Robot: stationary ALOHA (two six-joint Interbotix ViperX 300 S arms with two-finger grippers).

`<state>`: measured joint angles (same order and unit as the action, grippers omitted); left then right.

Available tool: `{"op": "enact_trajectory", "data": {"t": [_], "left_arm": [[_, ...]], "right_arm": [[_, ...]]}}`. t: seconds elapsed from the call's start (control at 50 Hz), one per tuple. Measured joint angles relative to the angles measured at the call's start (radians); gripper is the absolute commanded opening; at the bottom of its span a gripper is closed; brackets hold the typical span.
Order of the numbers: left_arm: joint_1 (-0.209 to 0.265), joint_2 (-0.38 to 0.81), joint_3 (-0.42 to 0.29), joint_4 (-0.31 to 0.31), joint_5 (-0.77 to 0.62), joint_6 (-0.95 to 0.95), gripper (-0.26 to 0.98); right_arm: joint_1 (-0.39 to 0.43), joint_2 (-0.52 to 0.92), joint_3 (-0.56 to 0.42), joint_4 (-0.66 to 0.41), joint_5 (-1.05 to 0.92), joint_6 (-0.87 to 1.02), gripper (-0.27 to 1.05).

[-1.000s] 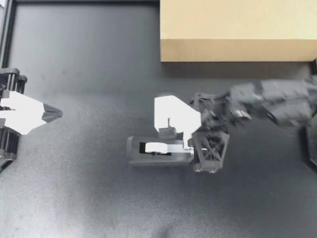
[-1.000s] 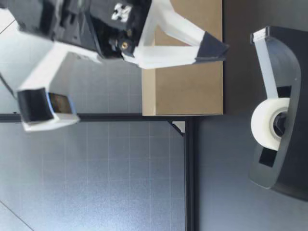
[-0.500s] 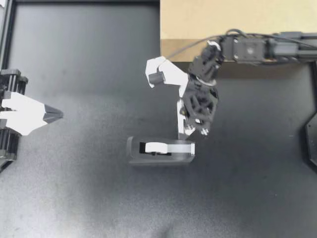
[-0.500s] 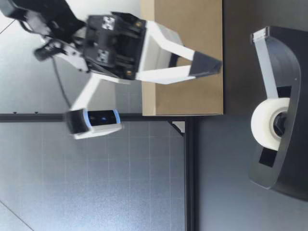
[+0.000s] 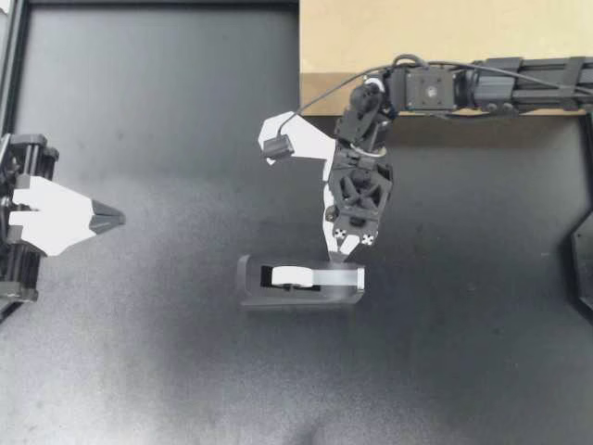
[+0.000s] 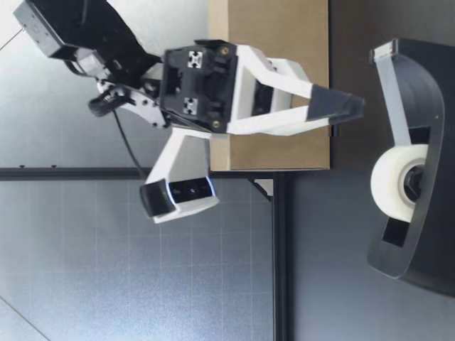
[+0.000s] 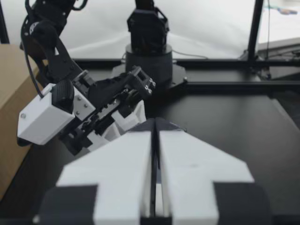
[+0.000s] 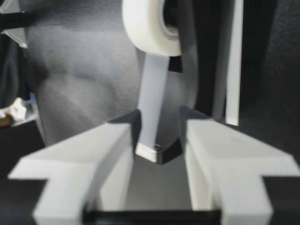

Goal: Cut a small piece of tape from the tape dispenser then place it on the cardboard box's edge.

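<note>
Since half a second ago, the right gripper [image 5: 345, 248] has been dropping toward the tape dispenser [image 5: 301, 283], and its tips are now hanging just over the cutter end. The dispenser is sitting near the middle of the black table [image 5: 167, 371], well apart from the cardboard box [image 5: 445, 46], which is lying along the table's edge on the right arm's side. The white tape roll [image 5: 295, 276] is resting in its cradle, with a strip of tape [image 8: 152, 108] running up to the cutter. Seen along the right wrist, the fingers [image 8: 108, 154] are standing apart on either side of that cutter tip, gripping nothing. From table height the gripper is pointing down at a tilt, its dark tips near the top of the dispenser but not touching it. The right arm is reaching in across the box's front face. Off to the side, the left gripper [image 5: 107, 220] is hovering with its fingers pressed together on nothing, well away from the dispenser.
</note>
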<state>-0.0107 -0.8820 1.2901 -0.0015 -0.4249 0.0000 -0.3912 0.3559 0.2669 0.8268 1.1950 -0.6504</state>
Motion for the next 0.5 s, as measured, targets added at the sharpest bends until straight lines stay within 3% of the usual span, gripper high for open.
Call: {"op": "enact_trajectory", "data": {"t": [0.5], "left_arm": [[-0.002,0.0,0.003,0.0,0.002,0.0,-0.12]], "right_arm": [[0.04,0.038,-0.003,0.015,0.012,0.003,0.41]]}}
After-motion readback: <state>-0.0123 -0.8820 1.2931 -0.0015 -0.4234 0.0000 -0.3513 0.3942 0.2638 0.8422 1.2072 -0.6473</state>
